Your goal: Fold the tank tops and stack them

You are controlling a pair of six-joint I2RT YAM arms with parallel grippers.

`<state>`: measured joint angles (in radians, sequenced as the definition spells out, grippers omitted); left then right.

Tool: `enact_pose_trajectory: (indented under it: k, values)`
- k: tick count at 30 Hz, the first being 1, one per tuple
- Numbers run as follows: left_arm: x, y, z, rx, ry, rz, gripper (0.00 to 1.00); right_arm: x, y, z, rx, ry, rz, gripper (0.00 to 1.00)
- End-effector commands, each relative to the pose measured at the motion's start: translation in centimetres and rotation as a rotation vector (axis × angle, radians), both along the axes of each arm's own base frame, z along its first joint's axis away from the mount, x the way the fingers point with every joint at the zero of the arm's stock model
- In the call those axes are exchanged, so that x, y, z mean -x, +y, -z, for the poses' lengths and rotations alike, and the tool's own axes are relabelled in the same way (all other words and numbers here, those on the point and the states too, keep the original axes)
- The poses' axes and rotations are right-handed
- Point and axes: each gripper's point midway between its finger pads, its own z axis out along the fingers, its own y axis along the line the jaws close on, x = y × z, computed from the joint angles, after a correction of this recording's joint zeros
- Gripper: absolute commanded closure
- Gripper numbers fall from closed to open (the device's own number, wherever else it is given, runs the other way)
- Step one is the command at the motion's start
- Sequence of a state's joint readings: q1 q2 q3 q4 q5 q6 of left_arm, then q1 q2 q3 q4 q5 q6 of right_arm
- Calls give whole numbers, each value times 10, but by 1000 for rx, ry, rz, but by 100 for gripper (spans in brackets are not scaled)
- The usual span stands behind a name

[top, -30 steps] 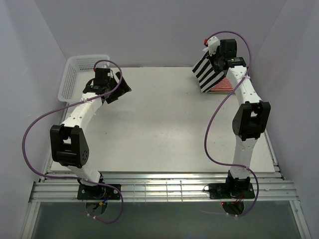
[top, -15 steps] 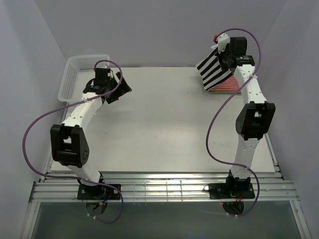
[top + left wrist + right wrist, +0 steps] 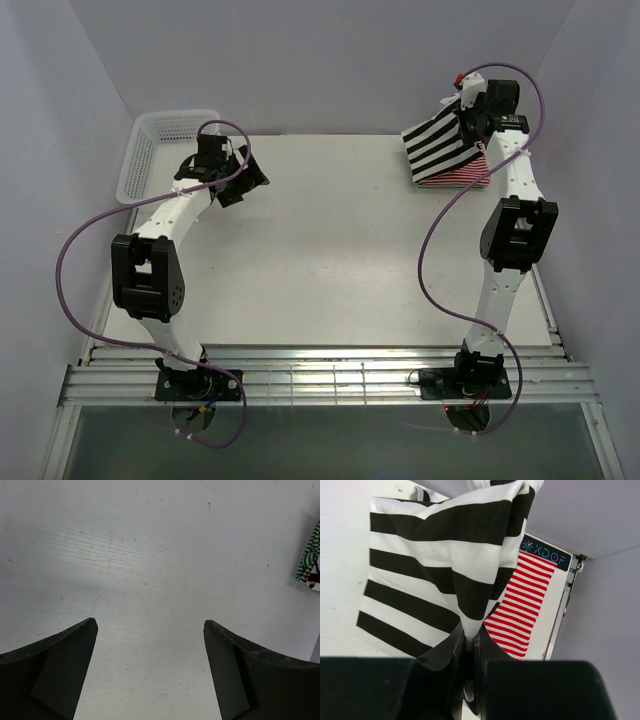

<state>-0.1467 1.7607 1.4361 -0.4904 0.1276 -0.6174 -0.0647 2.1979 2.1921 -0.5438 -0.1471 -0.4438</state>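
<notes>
three striped tank tops are in my views, all at the far right of the worktop (image 3: 330, 250). the right hand (image 3: 466, 98) is pinched tight on an edge of the black-and-white tank top (image 3: 438, 145). on the right wrist camera its fingers (image 3: 455, 642) press together with the cloth caught between them. that top hangs from the hand and spreads over the far right corner, and its lower part covers much of the red-and-white tank top (image 3: 468, 178). the red-and-white one lies flat on the worktop beneath it, showing along the near and right sides. on the left wrist camera i catch a sliver of the green-and-white tank top (image 3: 309, 555) at the right edge of the view, low in that same pile. i cannot tell how it is folded. the left hand (image 3: 243, 172) hovers over bare worktop at the far left, fingers spread wide apart and holding nothing. the white mesh basket (image 3: 140, 160) sits in the far left corner, just left of that hand. none of the three tops is in it.
</notes>
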Motion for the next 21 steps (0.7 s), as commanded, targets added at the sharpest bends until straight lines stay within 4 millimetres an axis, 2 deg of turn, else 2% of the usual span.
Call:
enact_pose_trajectory:
  k: [1, 8, 15, 21]
  values:
    - [-8, -3, -12, 15, -28, 19, 2, -20, -12, -16, -42, -94, -5, 92]
    - [-10, -5, -2, 17, -4, 29, 2, -34, -27, 19, -92, -80, -11, 92]
    - [-12, -3, 2, 4, 1, 23, 2, -45, -44, 35, -138, -89, 34, 92]
    - [-16, -2, 5, -3, 5, 17, 2, -38, -59, 46, -174, -59, 94, 92]
